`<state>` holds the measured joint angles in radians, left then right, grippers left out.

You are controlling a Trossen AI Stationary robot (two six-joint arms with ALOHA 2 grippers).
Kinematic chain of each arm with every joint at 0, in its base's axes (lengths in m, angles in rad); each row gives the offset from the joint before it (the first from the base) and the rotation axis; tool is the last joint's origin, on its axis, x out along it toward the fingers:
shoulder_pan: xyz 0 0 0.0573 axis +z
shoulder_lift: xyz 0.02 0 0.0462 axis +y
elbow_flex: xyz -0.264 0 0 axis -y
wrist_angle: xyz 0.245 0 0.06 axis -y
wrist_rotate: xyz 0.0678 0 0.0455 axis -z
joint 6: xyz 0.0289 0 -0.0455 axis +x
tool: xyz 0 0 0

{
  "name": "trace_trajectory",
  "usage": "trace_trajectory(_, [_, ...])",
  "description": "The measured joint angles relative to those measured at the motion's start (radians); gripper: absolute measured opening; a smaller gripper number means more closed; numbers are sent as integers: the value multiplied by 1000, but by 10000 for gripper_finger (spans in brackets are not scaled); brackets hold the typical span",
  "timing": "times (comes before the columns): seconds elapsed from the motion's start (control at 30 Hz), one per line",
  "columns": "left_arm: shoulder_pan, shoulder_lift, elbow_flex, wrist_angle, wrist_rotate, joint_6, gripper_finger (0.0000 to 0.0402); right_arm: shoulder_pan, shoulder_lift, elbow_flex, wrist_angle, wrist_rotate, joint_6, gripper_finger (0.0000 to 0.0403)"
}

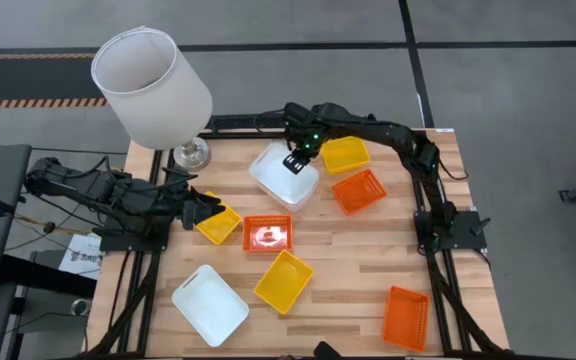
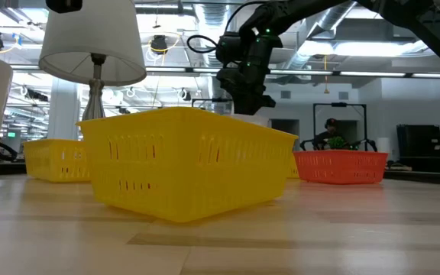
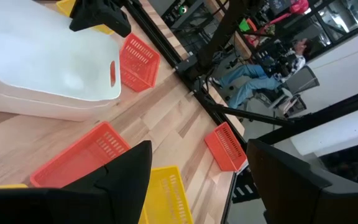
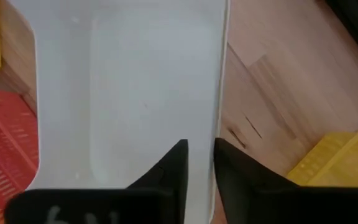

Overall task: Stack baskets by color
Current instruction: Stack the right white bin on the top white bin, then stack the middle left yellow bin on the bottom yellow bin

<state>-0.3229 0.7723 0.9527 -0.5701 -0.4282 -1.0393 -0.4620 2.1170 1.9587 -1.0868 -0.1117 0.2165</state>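
**Right gripper parted at a white basket's rim**

The right gripper (image 1: 295, 160) hovers over the white basket (image 1: 282, 176) at the table's far middle, fingers slightly parted astride its rim, gripping nothing. Yellow basket (image 1: 345, 154) and orange basket (image 1: 358, 190) lie just beside it. The left gripper (image 1: 204, 209) waits open near another yellow basket (image 1: 218, 226).

Baskets (image 1: 283, 281) glossy mesh plastic (white ones smooth-walled); table (image 1: 368, 262) matt wood planks; lampshade (image 1: 151, 86) matt white.
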Motion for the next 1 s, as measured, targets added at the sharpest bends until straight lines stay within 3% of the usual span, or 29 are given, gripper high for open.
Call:
trace_trajectory(0.3, [0, 0, 0, -14, 18, 0, 252, -20, -8, 71, -68, 4, 18, 160])
trace_trajectory(0.5, [-1, 1, 0, -109, 208, -26, 252, 10, -7, 190, -242, 4, -1, 173])
trace_trajectory(0.7, [-63, 67, 0, -214, 412, -55, 252, 84, -8, 306, -431, 3, -39, 169])
trace_trajectory(1.0, [-231, 233, 0, -229, 447, -212, 252, 296, -29, 343, -484, -20, -63, 175])
